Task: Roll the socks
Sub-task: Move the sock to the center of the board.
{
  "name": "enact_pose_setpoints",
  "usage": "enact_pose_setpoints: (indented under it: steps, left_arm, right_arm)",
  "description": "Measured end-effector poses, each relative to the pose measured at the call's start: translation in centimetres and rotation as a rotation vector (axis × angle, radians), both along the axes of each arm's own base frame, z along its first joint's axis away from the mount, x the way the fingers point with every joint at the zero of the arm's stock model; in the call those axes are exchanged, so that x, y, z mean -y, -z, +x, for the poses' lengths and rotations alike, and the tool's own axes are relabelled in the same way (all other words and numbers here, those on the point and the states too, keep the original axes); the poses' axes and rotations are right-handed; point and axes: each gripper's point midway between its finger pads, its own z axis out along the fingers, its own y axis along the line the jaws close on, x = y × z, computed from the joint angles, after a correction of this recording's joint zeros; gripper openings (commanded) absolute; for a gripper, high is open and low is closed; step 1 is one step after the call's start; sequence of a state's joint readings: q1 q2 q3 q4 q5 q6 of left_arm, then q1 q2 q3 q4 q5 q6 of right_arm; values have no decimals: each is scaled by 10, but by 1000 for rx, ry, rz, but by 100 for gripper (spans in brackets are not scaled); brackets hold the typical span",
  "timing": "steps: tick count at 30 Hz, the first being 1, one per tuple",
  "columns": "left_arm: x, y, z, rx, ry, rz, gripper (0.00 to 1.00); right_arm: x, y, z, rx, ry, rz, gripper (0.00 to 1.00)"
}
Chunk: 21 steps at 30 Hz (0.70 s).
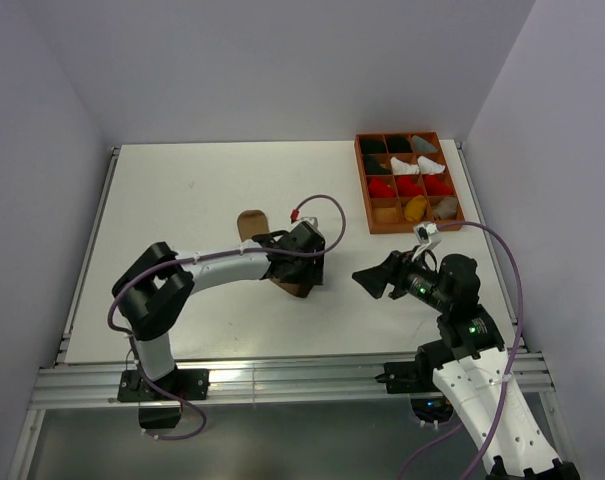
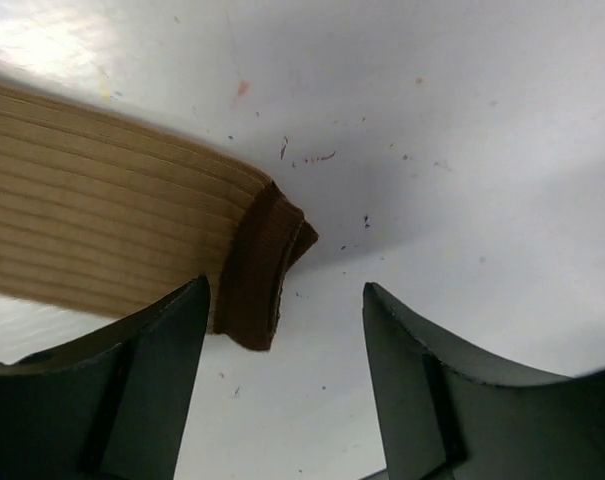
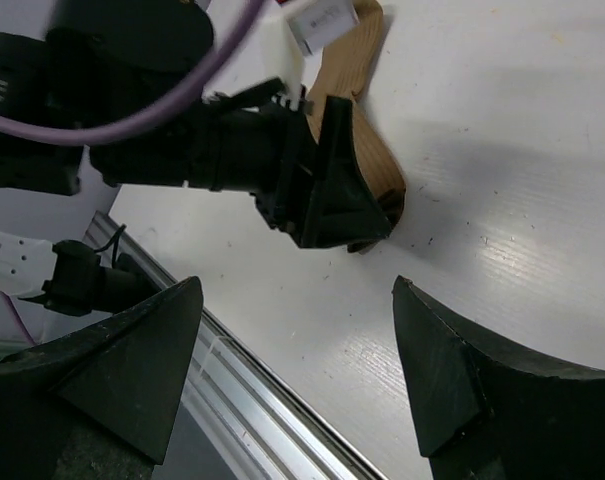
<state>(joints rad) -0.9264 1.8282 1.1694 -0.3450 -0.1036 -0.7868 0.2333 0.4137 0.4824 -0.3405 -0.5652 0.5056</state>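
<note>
We hover the left gripper (image 2: 285, 300) spread over the tan sock (image 2: 112, 230)'s dark cuff (image 2: 262, 262) at frame centre, probably to start the roll. The right gripper (image 3: 297, 300) is spread too, keeping clear right of centre.

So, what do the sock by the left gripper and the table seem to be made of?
The tan sock looks like ribbed knit fabric: fine parallel ridges, with a darker brown cuff. The table seems a smooth white laminate or painted board, slightly glossy, as it shows soft reflections.
</note>
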Motion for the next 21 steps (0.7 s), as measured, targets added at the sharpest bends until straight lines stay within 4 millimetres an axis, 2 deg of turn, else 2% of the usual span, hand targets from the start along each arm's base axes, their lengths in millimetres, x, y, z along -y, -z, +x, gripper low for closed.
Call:
enact_pose_setpoints:
  steps: [2, 4, 8, 11, 14, 17, 21]
  left_arm:
    - [-3, -15, 0, 17, -9, 12, 67]
    - [-6, -37, 10, 58, -30, 13, 63]
    - [-15, -82, 45, 169, -95, -21, 58]
    - [-39, -93, 77, 218, -165, -19, 53]
    - [-73, -82, 111, 219, -250, 18, 49]
    - [-102, -59, 140, 200, -321, 65, 46]
    - [-129, -19, 158, 139, -376, 127, 45]
  right_arm:
    - [0, 0, 0, 0, 0, -2, 83]
    - [0, 0, -1, 2, 0, -1, 83]
    - [1, -2, -1, 13, 2, 1, 83]
    - [2, -2, -1, 17, 7, 0, 83]
    - [3, 0, 0, 15, 17, -4, 83]
    - [4, 5, -1, 0, 22, -9, 83]
    - [4, 8, -1, -9, 24, -12, 83]
